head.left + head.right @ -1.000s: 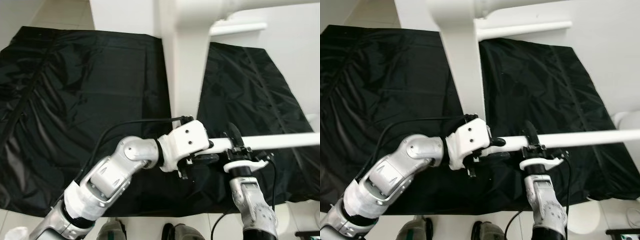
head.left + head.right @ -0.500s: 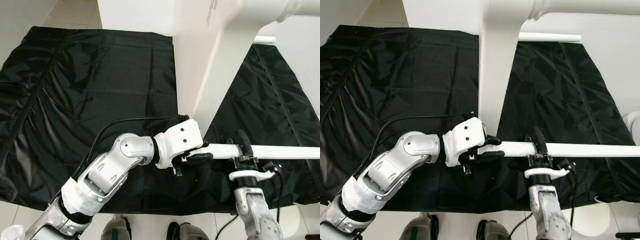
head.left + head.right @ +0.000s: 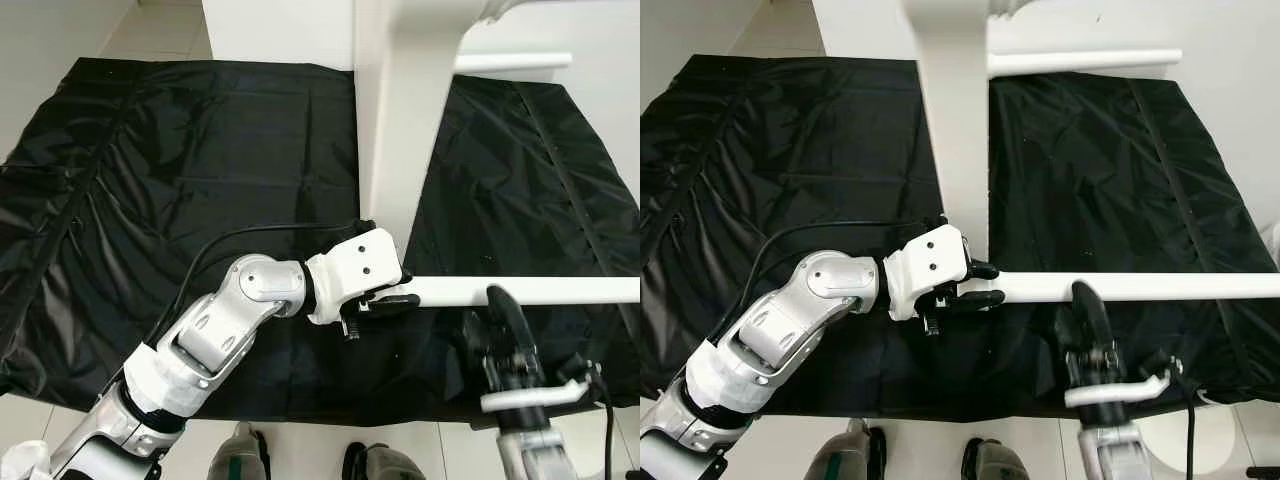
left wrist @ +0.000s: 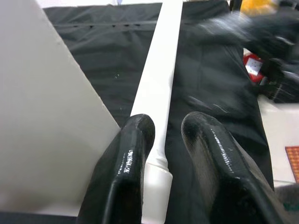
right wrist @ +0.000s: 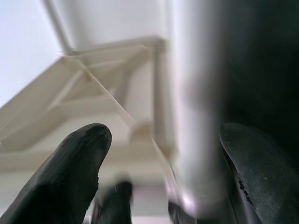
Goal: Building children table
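A long white table leg [image 3: 530, 291] lies level above the black cloth, running off to the right. My left gripper [image 3: 392, 297] is open around its near end; in the left wrist view the black fingers [image 4: 133, 154] stand apart, with a gap between the leg [image 4: 159, 93] and the right one. That end sits at the foot of the upright white table frame [image 3: 400, 120]. My right gripper [image 3: 503, 330] hangs just below the leg, open. In the right wrist view its fingers [image 5: 74, 163] stand wide apart with the blurred leg [image 5: 196, 116] beyond them.
A black cloth [image 3: 200, 150] covers the floor, with white tiles around it. A second white rod [image 3: 512, 62] juts from the frame at the back right. My feet [image 3: 235, 462] stand at the cloth's near edge. Coloured clutter [image 4: 254, 65] lies past the cloth.
My right gripper has come off the leg and drawn back towards me. The left gripper stays around the leg's end. The frame has shifted, and now stands differently in the picture.
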You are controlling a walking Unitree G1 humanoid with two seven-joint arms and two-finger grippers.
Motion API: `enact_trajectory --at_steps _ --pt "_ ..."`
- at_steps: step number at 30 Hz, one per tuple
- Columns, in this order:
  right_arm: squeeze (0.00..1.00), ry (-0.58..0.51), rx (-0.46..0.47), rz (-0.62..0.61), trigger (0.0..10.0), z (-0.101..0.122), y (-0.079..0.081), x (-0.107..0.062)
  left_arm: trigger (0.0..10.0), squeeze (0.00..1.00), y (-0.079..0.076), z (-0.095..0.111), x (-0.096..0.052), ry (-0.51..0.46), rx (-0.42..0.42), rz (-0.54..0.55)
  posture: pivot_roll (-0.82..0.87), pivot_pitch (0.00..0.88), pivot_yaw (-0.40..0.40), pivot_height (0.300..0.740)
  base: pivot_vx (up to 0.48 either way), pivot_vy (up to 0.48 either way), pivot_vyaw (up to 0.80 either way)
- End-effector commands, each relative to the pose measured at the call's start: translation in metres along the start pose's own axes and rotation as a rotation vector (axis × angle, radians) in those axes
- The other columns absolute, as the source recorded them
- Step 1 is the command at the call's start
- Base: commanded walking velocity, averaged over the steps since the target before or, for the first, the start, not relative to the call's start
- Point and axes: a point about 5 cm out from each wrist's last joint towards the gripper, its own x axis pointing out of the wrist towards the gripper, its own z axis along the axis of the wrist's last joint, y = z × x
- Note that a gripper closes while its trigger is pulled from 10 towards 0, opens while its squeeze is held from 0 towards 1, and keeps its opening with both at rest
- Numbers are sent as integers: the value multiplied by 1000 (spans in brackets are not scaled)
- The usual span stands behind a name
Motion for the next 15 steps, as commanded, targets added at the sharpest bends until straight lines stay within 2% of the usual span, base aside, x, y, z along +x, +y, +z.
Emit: enact_trajectory --at_steps 1,3,8,11,12,15 --pt "0 -61 116 20 10000 -15 -1 2 10000 0 7 7 -1 -23 33 38 102 159 -15 740 0 0 0" --pt "0 -50 126 -3 10000 -16 -2 -9 10000 0 8 8 -1 -25 39 40 103 162 -15 740 0 0 0" --pt "0 -49 130 -22 10000 -17 -5 -20 10000 0 9 7 -2 -20 49 43 103 164 -14 740 0 0 0" --pt "0 -27 12 100 10000 -15 14 -31 10000 0 11 8 -4 -29 39 48 100 164 0 740 0 0 0" --pt "0 -20 -18 148 10000 -13 20 -28 10000 0 7 8 -5 -35 29 38 99 163 3 740 0 0 0" --pt "0 -8 -63 184 10000 -10 26 -20 10000 0 0 6 -5 -38 9 17 97 160 8 740 0 0 0"
